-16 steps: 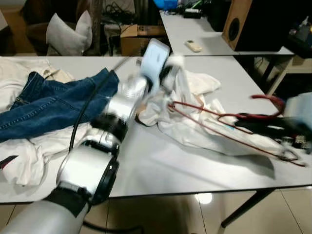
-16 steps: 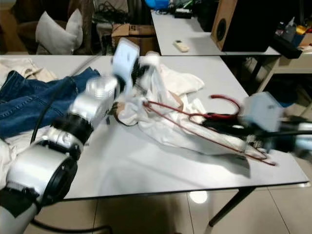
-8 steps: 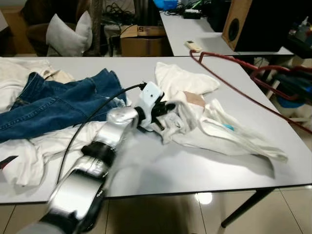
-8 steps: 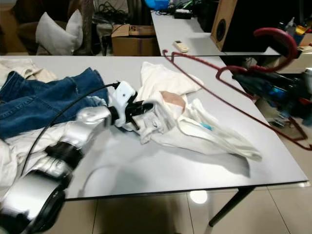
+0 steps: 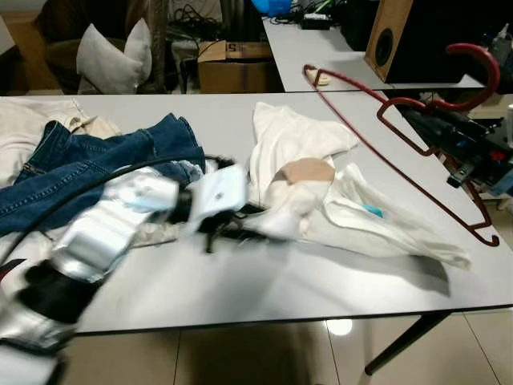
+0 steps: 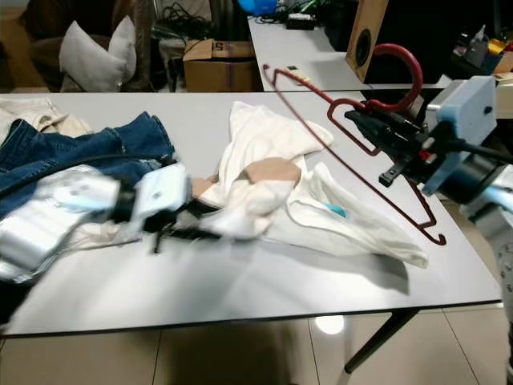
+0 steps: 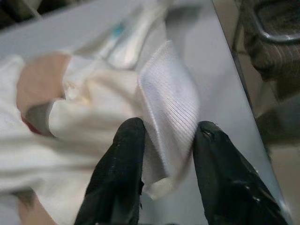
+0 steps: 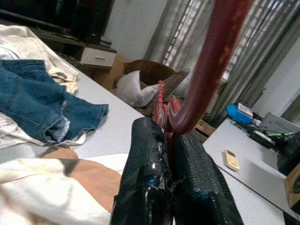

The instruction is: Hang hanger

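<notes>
Swung inward: red wire hanger (image 6: 353, 128), clenched in right gripper (image 6: 370, 127), long axis running ten-to-four, above white garment (image 6: 321, 208) pinched by left gripper (image 7: 165, 140).

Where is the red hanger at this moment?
The red hanger is held in the air by the right gripper near its hook, on the robot's right above the table's far right side, past the white garment.

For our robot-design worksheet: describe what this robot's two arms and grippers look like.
Both arms are silver metal with black joint bands. The left gripper has two thick, glossy black fingers; a black cable runs along that arm to a pale box-shaped wrist block. The right gripper has long black fingers on a light blue-grey block.
</notes>
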Robot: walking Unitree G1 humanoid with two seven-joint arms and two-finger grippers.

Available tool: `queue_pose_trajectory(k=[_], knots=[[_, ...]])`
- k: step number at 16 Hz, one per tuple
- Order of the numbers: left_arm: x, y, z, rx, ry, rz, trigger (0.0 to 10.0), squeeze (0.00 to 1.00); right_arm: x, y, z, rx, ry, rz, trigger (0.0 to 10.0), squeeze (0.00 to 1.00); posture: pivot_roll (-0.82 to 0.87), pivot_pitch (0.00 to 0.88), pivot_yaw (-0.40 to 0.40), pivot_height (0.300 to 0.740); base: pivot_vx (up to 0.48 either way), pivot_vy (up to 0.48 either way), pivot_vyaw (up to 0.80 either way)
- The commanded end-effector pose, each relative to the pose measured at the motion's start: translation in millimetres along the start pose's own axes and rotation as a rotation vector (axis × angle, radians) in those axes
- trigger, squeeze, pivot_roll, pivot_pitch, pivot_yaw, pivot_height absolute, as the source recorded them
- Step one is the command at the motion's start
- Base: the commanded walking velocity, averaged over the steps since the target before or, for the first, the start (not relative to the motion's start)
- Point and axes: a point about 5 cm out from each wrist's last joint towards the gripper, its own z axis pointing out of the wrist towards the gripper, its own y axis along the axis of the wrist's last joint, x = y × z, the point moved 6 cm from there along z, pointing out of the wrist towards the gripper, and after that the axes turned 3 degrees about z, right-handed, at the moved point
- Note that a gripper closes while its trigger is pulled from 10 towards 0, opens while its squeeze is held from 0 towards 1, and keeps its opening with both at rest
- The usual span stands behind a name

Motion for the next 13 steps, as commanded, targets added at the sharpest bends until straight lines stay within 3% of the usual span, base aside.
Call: queue_pose_trajectory(k=[1, 4, 7, 8, 9, 10, 11, 13], knots=[[-5.8, 14, -6.3, -0.027, -0.021, 0.007, 10.0, 1.0, -0.9, 5, 4.8, -0.018, -0.011, -0.012, 10.0, 0.0, -0.15, 0.0, 0.008, 0.74, 0.0, 0.0, 0.0], [-18.4, 33, -25.1, -0.091, -0.054, -0.043, 10.0, 1.0, -2.0, 2, 14.0, -0.024, -0.039, 0.003, 10.0, 0.0, -0.13, 0.0, 0.003, 0.74, 0.0, 0.0, 0.0], [-2.5, 48, -40.6, -0.247, 0.082, -0.138, 10.0, 1.0, -3.0, 2, 23.6, -0.043, -0.069, 0.068, 10.0, 0.0, -0.12, 0.0, 0.012, 0.74, 0.0, 0.0, 0.0], [27.3, 53, -54.2, -0.356, 0.313, -0.196, 10.0, 0.74, -2.8, 3, 29.5, -0.069, -0.102, 0.125, 10.0, 0.0, -0.12, 0.0, 0.012, 0.74, 0.0, 0.0, 0.0], [44.0, 50, -62.1, -0.392, 0.457, -0.239, 10.0, 0.31, -2.4, 3, 32.4, -0.079, -0.131, 0.155, 10.0, 0.0, -0.12, 0.0, 0.011, 0.74, 0.0, 0.0, 0.0], [62.3, 30, -69.8, -0.378, 0.682, -0.336, 10.0, 0.0, 4.1, -2, 39.1, -0.096, -0.193, 0.234, 10.0, 0.0, -0.12, 0.0, 0.007, 0.74, 0.0, 0.0, 0.0], [63.1, 24, -69.8, -0.364, 0.715, -0.35, 10.0, 0.0, 6.9, -3, 40.5, -0.099, -0.205, 0.262, 10.0, 0.0, -0.12, 0.0, 0.008, 0.74, 0.0, 0.0, 0.0], [69.5, -8, -76.0, -0.284, 0.968, -0.413, 10.0, 0.0, 31.3, -8, 49.5, -0.094, -0.206, 0.302, 10.0, 0.0, -0.12, 0.0, 0.008, 0.74, 0.0, 0.0, 0.0]])
